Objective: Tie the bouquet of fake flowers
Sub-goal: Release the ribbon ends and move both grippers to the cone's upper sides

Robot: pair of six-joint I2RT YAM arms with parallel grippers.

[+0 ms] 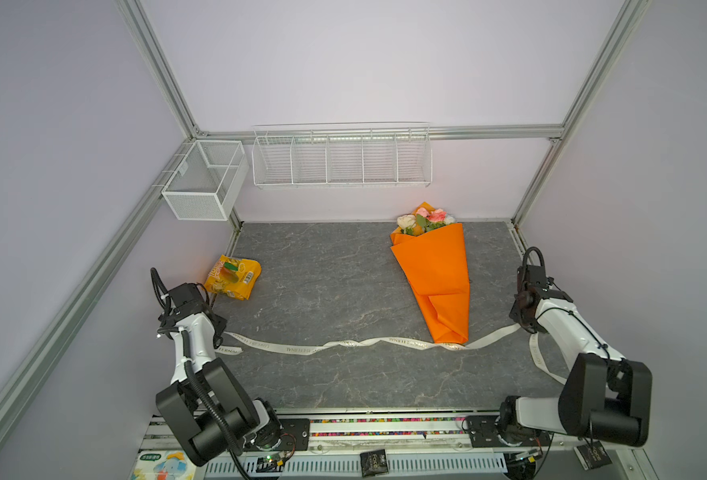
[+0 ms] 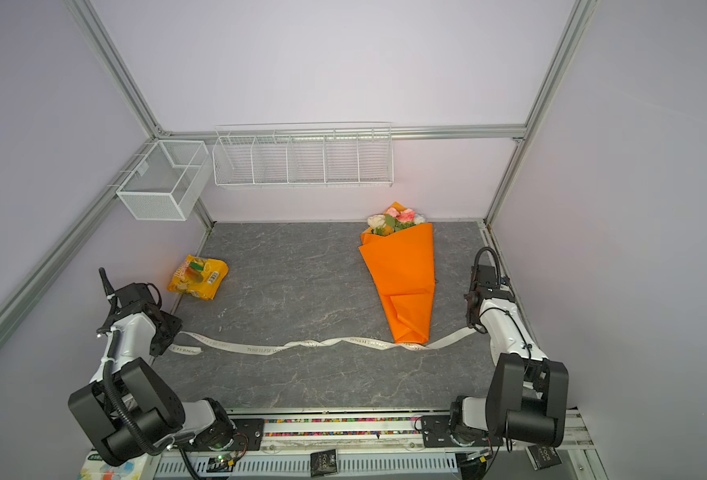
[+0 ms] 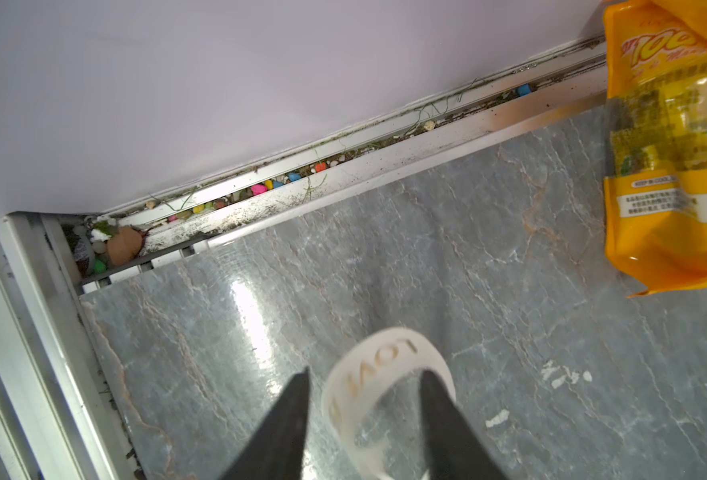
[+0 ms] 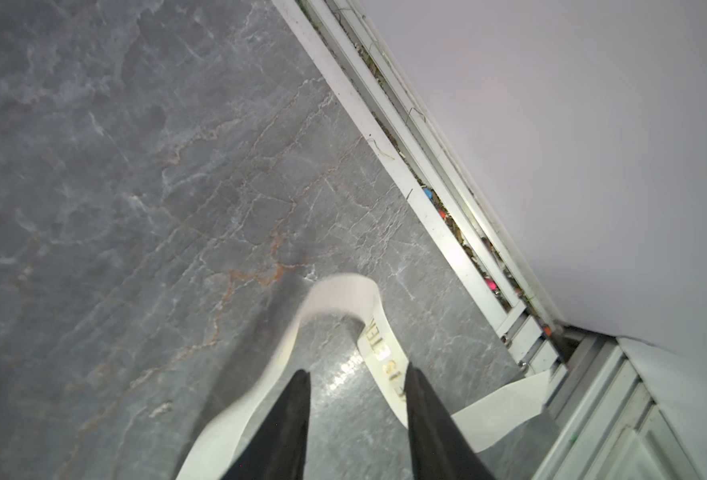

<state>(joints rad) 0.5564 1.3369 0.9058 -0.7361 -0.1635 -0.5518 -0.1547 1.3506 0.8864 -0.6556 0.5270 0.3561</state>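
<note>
The bouquet of fake flowers (image 1: pixel 430 270) (image 2: pixel 401 274) lies wrapped in orange paper at the back right of the grey table, pink and cream blooms toward the back wall. A cream printed ribbon (image 1: pixel 302 348) (image 2: pixel 260 348) runs across the table under the wrap's narrow end. My left gripper (image 3: pixel 364 376) is open at the ribbon's left end; a blurred loop of ribbon (image 3: pixel 368 365) sits loose between its fingers. My right gripper (image 4: pixel 358 372) is open at the right end, and a ribbon loop (image 4: pixel 339 291) arches just beyond its tips.
A yellow snack bag (image 1: pixel 232 277) (image 3: pixel 671 145) lies at the table's left edge, close to my left gripper. A white wire rack (image 1: pixel 341 156) hangs on the back wall and a mesh basket (image 1: pixel 204 178) on the left wall. Metal rails border the table.
</note>
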